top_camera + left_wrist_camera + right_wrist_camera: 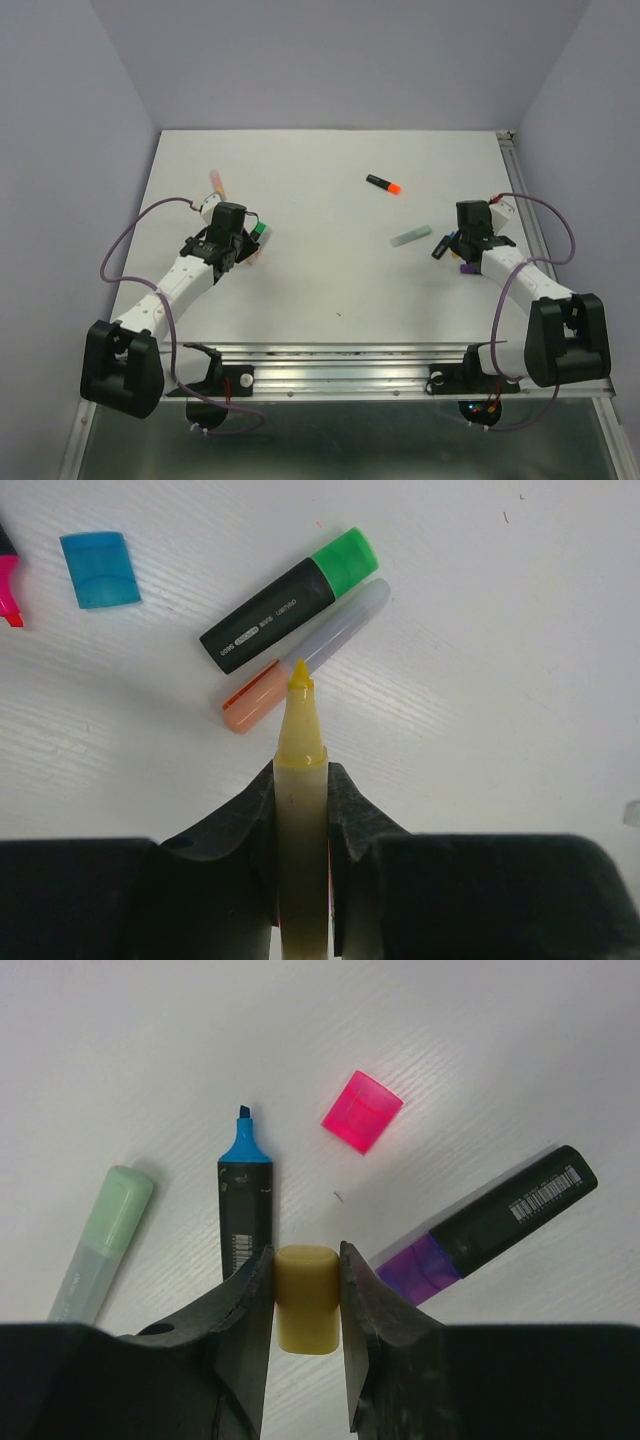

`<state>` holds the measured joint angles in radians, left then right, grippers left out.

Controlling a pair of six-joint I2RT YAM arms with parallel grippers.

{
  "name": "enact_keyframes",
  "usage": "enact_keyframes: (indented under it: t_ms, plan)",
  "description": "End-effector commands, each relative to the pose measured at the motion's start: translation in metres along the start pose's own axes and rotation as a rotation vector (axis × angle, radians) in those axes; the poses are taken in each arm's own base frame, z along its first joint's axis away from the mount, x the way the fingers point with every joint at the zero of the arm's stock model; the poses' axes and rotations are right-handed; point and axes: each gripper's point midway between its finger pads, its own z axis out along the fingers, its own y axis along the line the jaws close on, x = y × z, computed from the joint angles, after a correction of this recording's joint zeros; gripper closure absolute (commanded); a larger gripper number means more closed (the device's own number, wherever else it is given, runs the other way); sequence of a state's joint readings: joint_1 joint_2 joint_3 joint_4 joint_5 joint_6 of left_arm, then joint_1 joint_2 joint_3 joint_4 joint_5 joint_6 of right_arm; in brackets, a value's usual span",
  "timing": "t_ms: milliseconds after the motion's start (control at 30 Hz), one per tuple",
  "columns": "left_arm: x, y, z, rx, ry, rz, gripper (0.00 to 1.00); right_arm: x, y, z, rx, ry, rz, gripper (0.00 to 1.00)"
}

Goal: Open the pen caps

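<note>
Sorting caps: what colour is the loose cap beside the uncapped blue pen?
Loose cap: pink, clearest in right wrist view.

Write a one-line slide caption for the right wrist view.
Right hand holds a yellow cap; pink cap lies loose, blue highlighter open, mint cap and purple cap not yet removed.

Pink highlighter (8, 585), sliced off by the left wrist view's edge! Yellow highlighter (298, 740) runs off the bottom between the fingers of the left gripper (302, 780). Right wrist view: mint-capped highlighter (100, 1235) and purple cap (420, 1268) sit partly tucked behind the right gripper (304, 1255).
</note>
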<state>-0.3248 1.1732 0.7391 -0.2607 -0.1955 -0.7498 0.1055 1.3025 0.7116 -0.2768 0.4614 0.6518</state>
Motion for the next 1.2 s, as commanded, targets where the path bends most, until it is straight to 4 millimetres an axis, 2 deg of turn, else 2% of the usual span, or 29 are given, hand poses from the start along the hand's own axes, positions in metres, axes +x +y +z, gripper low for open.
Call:
enact_keyframes:
  t_ms: [0,133,333,600,667,700,733,800,867,900,967,1000,1167]
  plan:
    - [-0.008,0.007,0.002,-0.037,-0.026,-0.03,1.0,-0.003,0.0,0.0,-0.027,-0.029,-0.008,0.91]
    - [-0.012,0.009,0.006,-0.042,-0.033,-0.04,1.0,-0.004,-0.003,0.003,0.0,-0.044,0.003,0.87]
    - [-0.022,0.005,0.009,-0.046,-0.047,-0.027,1.0,0.008,-0.012,0.019,0.081,-0.001,-0.02,0.87]
    - [-0.041,0.014,0.012,-0.095,-0.096,-0.06,1.0,0.015,-0.018,0.028,0.142,0.014,-0.03,0.76]
    - [-0.046,0.024,0.016,-0.137,-0.104,-0.074,1.0,0.013,-0.02,0.027,0.15,0.006,-0.024,0.68]
    - [-0.046,0.028,0.018,-0.149,-0.101,-0.078,1.0,0.013,-0.021,0.027,0.153,0.007,-0.023,0.58]
    - [-0.047,0.032,0.02,-0.163,-0.095,-0.083,1.0,0.013,-0.02,0.026,0.148,0.006,-0.019,0.54]
    - [-0.05,0.039,0.026,-0.19,-0.09,-0.094,1.0,0.013,-0.016,0.024,0.125,0.014,-0.015,0.4]
    - [-0.05,0.044,0.031,-0.205,-0.086,-0.105,1.0,0.012,-0.015,0.023,0.117,0.014,-0.012,0.35]
    - [-0.053,0.05,0.033,-0.218,-0.092,-0.117,1.0,0.013,-0.014,0.023,0.113,0.016,-0.011,0.28]
    - [-0.057,0.055,0.036,-0.228,-0.096,-0.132,1.0,0.01,-0.012,0.02,0.098,0.009,-0.004,0.23]
    - [-0.06,0.062,0.039,-0.254,-0.099,-0.141,1.0,0.008,-0.01,0.017,0.079,0.006,-0.002,0.17]
    - [-0.068,0.085,0.046,-0.327,-0.106,-0.168,1.0,0.005,-0.001,0.008,0.009,0.006,0.003,0.06]
